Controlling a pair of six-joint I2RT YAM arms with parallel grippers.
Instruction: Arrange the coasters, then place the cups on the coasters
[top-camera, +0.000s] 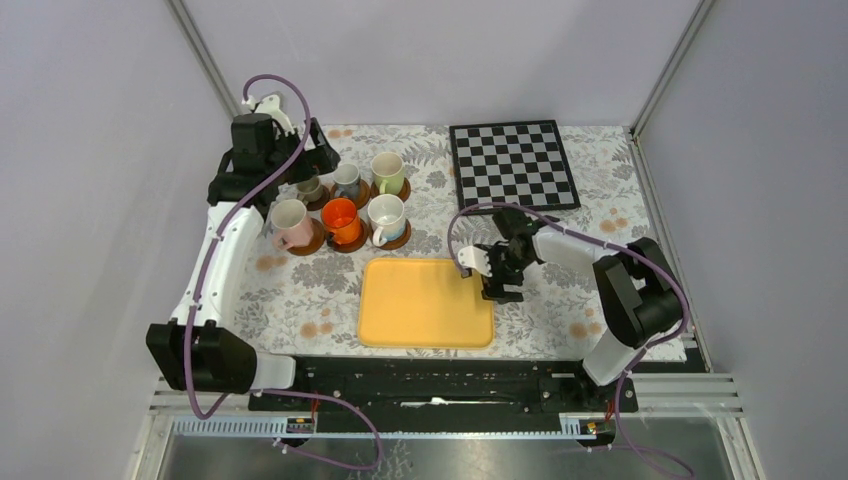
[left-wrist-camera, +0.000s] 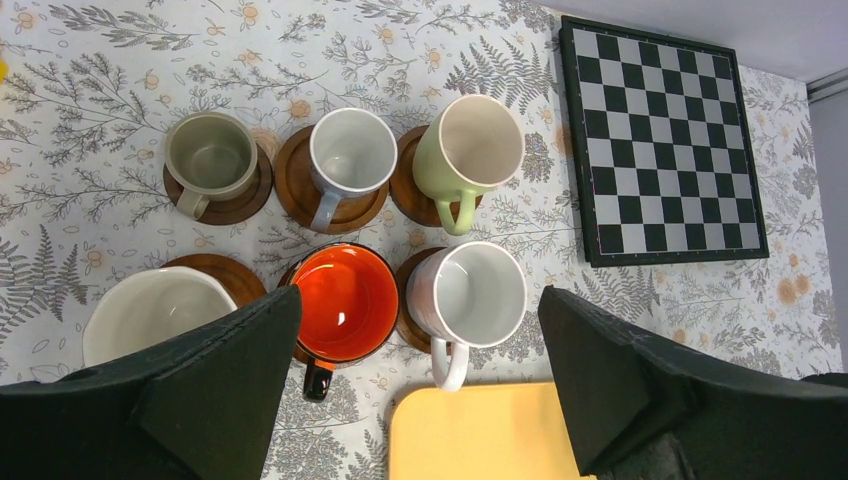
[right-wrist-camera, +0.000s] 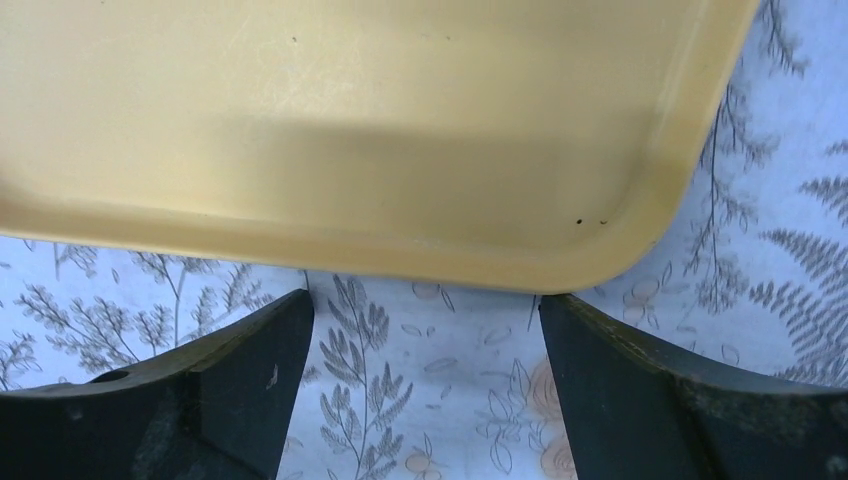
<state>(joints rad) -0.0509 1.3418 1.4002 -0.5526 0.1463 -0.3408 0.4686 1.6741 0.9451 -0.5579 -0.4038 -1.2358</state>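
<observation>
Six cups stand on dark-brown coasters in two rows at the back left. In the far row are the grey-brown cup (left-wrist-camera: 210, 152), the blue-grey cup (left-wrist-camera: 350, 152) and the pale green cup (left-wrist-camera: 475, 145). In the near row are the pinkish cup (left-wrist-camera: 150, 312), the orange-red cup (left-wrist-camera: 343, 302) and the white cup (left-wrist-camera: 478, 295). Coaster rims (left-wrist-camera: 292, 180) show under the cups. My left gripper (left-wrist-camera: 417, 300) hangs open high above the near row (top-camera: 280, 172), holding nothing. My right gripper (right-wrist-camera: 425, 298) is open low over the cloth (top-camera: 492, 278), its tips just short of the yellow tray's edge.
The yellow tray (top-camera: 425, 300) lies empty at the centre front, its corner close before my right fingers (right-wrist-camera: 600, 250). A chessboard (top-camera: 513, 165) lies at the back right. The floral cloth (top-camera: 300, 300) covers the table. Walls close in the sides.
</observation>
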